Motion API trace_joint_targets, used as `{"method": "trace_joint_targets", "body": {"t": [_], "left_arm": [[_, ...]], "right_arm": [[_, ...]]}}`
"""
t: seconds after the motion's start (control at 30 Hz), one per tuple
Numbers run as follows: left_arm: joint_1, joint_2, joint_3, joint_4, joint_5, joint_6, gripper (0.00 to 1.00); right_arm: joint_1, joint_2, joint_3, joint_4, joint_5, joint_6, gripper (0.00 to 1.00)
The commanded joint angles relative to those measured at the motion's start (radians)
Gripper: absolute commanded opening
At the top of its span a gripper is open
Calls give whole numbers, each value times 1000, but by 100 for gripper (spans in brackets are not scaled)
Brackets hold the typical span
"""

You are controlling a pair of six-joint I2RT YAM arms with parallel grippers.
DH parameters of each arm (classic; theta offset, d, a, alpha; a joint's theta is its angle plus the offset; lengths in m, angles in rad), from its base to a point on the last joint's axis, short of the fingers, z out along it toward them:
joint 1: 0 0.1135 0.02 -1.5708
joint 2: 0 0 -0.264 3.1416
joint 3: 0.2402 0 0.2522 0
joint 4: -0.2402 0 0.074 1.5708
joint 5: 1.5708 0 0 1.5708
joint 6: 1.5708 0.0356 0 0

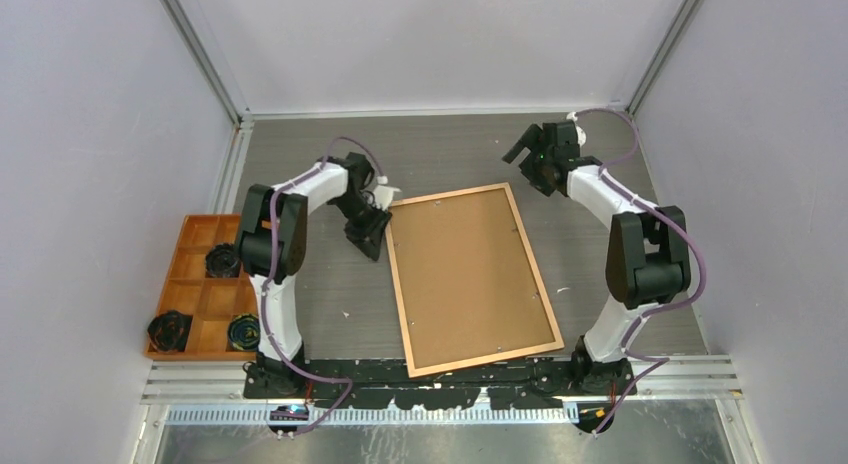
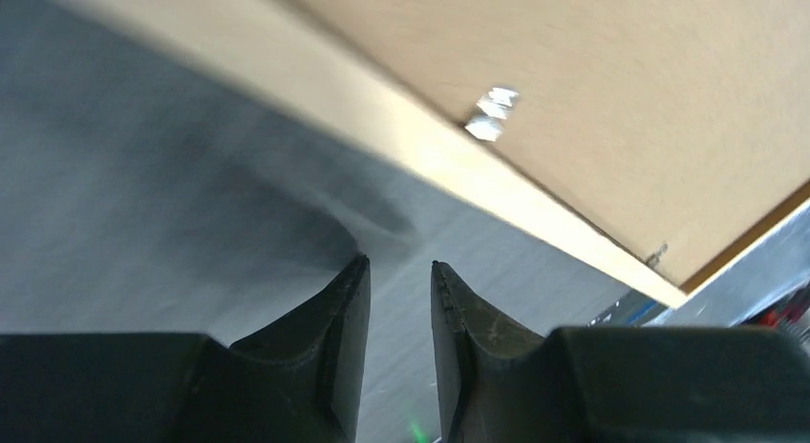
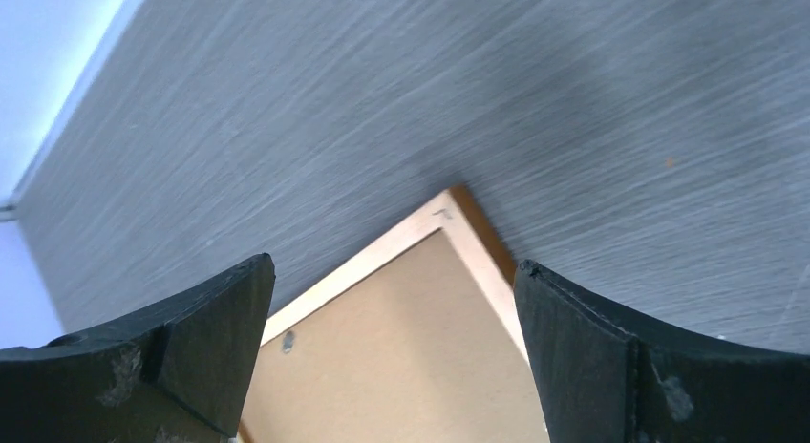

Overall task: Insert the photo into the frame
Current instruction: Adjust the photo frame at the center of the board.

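The frame (image 1: 470, 279) lies flat on the grey table with its brown fibreboard back up and small metal tabs along the rails. The photo is hidden from every view. My left gripper (image 1: 367, 240) hovers low just off the frame's left rail near its far corner. In the left wrist view, my left gripper (image 2: 399, 263) is open by a narrow gap with only table showing through it, and the frame (image 2: 611, 99) lies just beyond. My right gripper (image 1: 524, 150) is raised past the frame's far right corner. The right wrist view shows my right gripper (image 3: 394, 266) open wide and empty, looking down on that corner of the frame (image 3: 401, 367).
An orange compartment tray (image 1: 196, 229) with black round items (image 1: 170, 329) sits at the table's left edge beside the left arm's base. Grey walls close in the back and sides. An aluminium rail (image 1: 440, 379) runs along the near edge.
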Motion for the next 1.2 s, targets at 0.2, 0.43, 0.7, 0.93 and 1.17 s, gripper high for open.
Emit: {"method": "trace_joint_targets", "body": {"t": [0.2,0.43,0.7,0.93,1.17], "left_arm": [[-141,-87,-135,27,33,81,32],[-183,-43,-73,63,95,1,43],[-240,34,44,56,174,-71,52],[-281,-40,79,-309,375,242,69],[16,-136,305,-244,288,151,67]], "right_arm": [[43,241,108,-37,-128,40,100],[175,417,413,-116,-205,49,100],[271,724,918,-245,-392,71,100],[218,652,927,-260,-392,-23,100],[178,481,768,-259,-270,-120,100]]}}
